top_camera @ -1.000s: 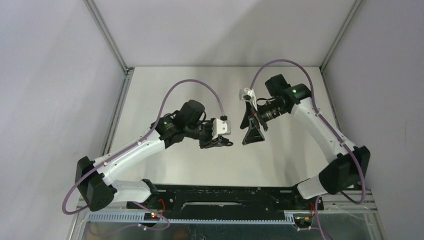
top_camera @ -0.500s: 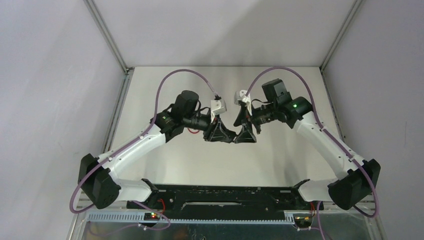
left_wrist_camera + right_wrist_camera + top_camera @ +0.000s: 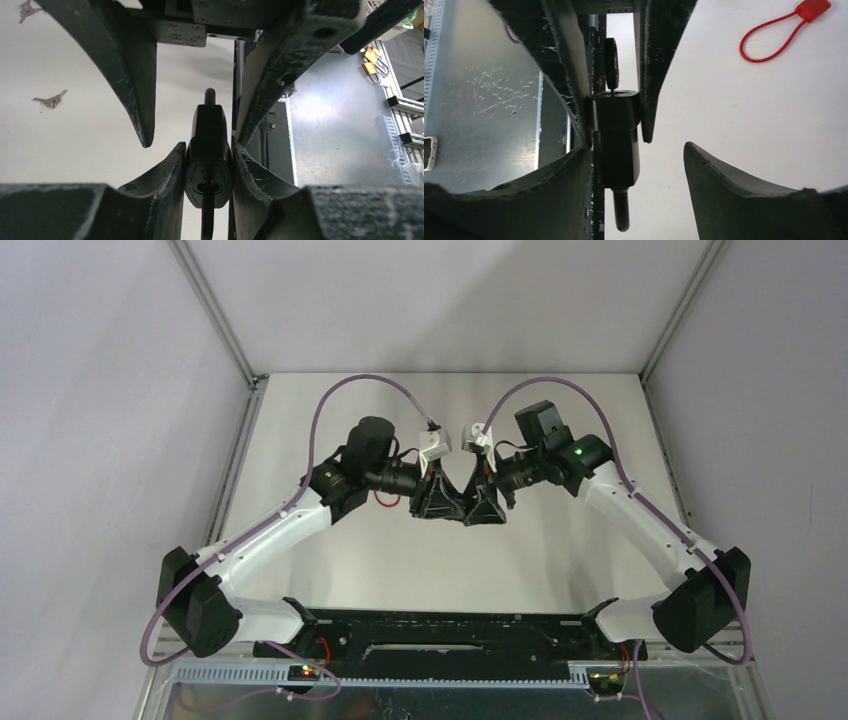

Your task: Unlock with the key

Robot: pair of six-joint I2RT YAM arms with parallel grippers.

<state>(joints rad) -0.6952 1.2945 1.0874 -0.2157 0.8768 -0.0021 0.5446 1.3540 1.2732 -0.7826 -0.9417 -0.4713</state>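
Two grippers, apart a second ago, are met tip to tip above the surface (image 3: 560, 540): left gripper (image 3: 450, 508), right gripper (image 3: 483, 510). Left wrist: the padlock (image 3: 208, 145) is clamped in the left jaws, its shackle (image 3: 209, 95) pointed lengthwise toward the right gripper. Right wrist: the key (image 3: 611, 62) is seated in the padlock's far end, and the right jaws are closing around the shackle end.

The padlock (image 3: 208, 145) and jaws are black, the looped tag (image 3: 812, 9) red, the table (image 3: 749, 100) white.
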